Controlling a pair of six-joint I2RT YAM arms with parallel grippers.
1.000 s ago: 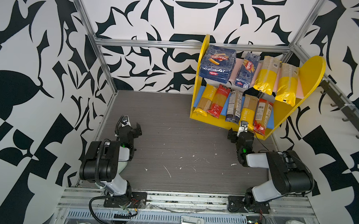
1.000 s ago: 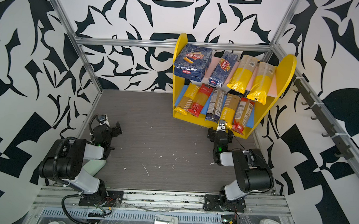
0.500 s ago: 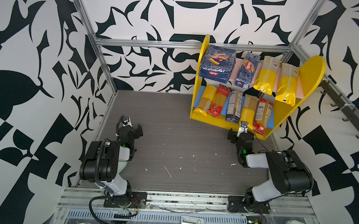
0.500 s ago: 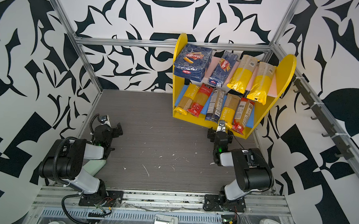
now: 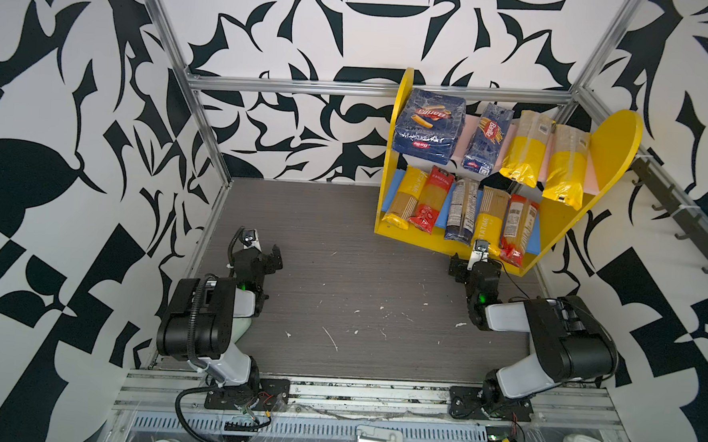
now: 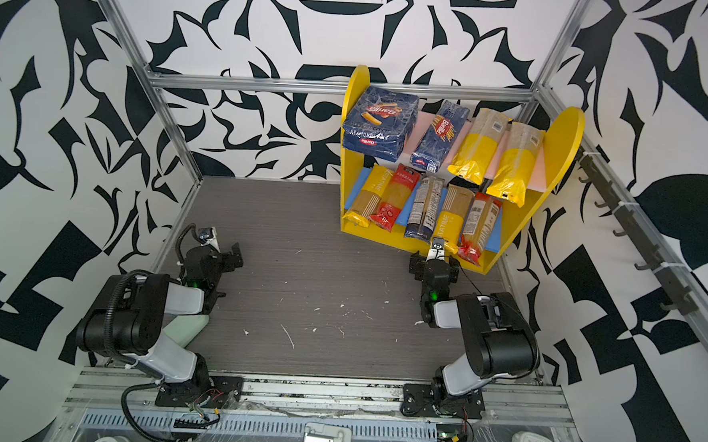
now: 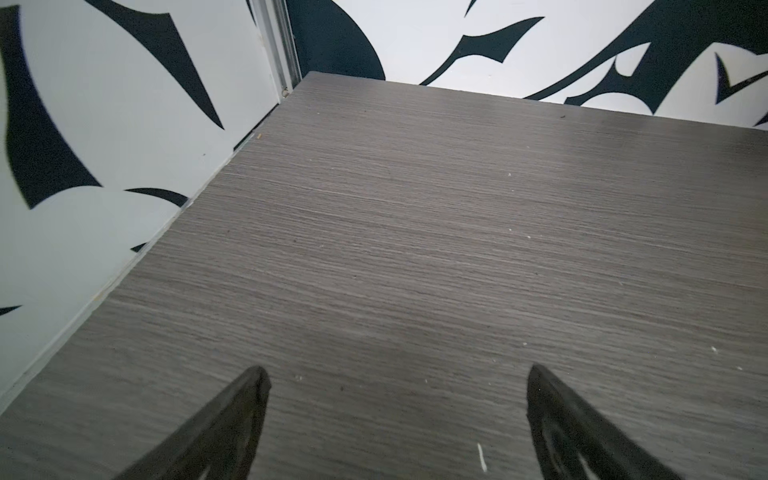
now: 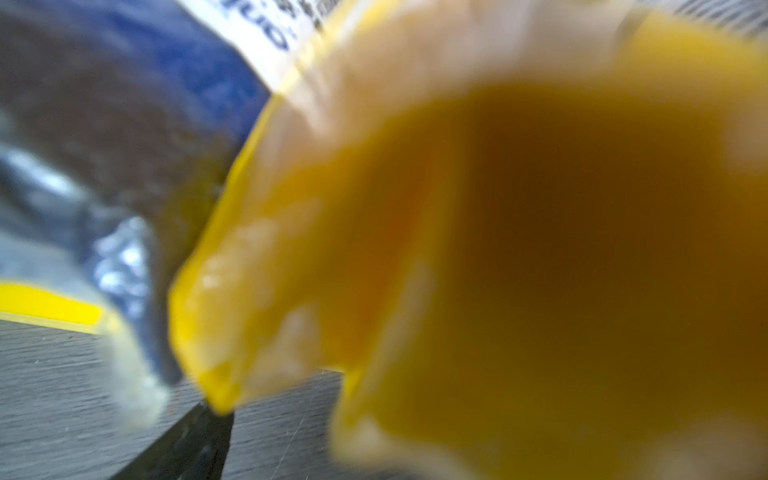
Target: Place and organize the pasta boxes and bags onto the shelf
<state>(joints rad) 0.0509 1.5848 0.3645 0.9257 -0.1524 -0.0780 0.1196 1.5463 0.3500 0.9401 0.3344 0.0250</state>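
Shelf (image 5: 614,140) full (yellow sides, pink and blue boards); left tool (image 7: 397,374), right tool (image 5: 475,266) spread wide.

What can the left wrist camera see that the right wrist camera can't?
Only the left wrist view: the left gripper, open and empty, and the black-and-white wall. Only the right wrist view: a blurry yellow-ended bag very close, a dark bag beside it, and a yellow strip of the shelf. Both: the grey table.

boxes (image 5: 428,126), bags (image 5: 522,152) on shelf (image 5: 614,140), shelf back-right on table (image 5: 341,271)
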